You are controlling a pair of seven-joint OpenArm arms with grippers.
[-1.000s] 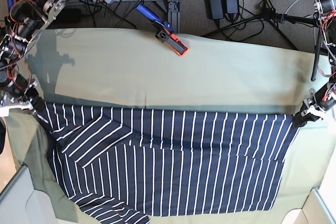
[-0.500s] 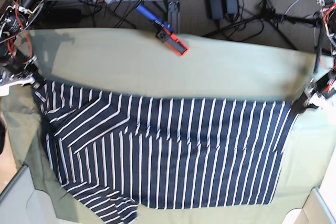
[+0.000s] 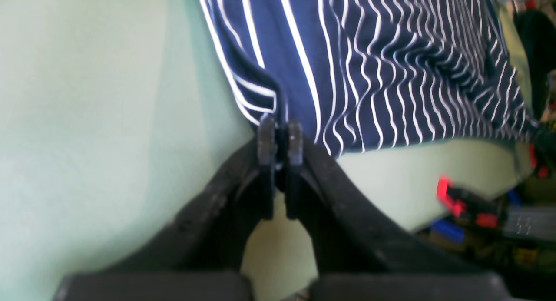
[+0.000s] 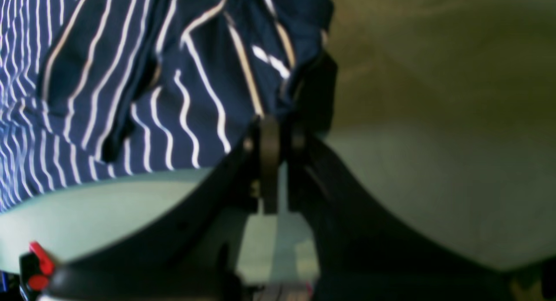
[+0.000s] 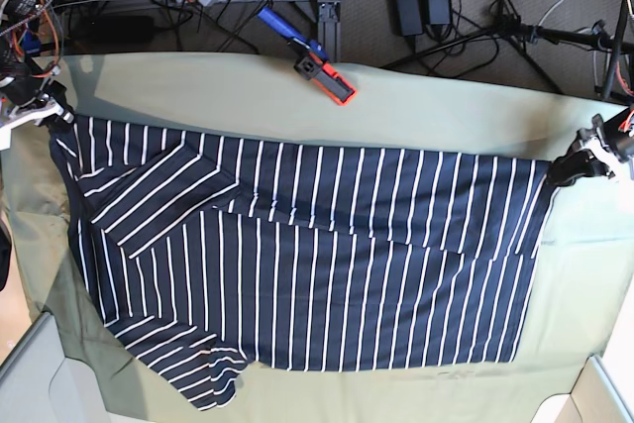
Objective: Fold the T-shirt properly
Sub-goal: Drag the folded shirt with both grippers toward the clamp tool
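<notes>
Navy striped T-shirt [image 5: 307, 264] is lying spread across the green cloth [image 5: 416, 116]. Left gripper [image 3: 280, 138] and right gripper [image 4: 276, 131] are each pinching a far corner, fingers clamped. Fabric is judged soft, light, prone to sagging; corner holds suit.

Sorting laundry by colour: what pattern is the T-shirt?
T-shirt: dark navy with thin white stripes, clearest in the base view.

The T-shirt [image 5: 307, 255] lies spread across the tabletop [image 5: 416, 116], a gripper pinching each upper corner at frame left [image 5: 54, 114] and right [image 5: 570, 167]; a clamp [image 5: 322, 68] sits at upper centre.
</notes>
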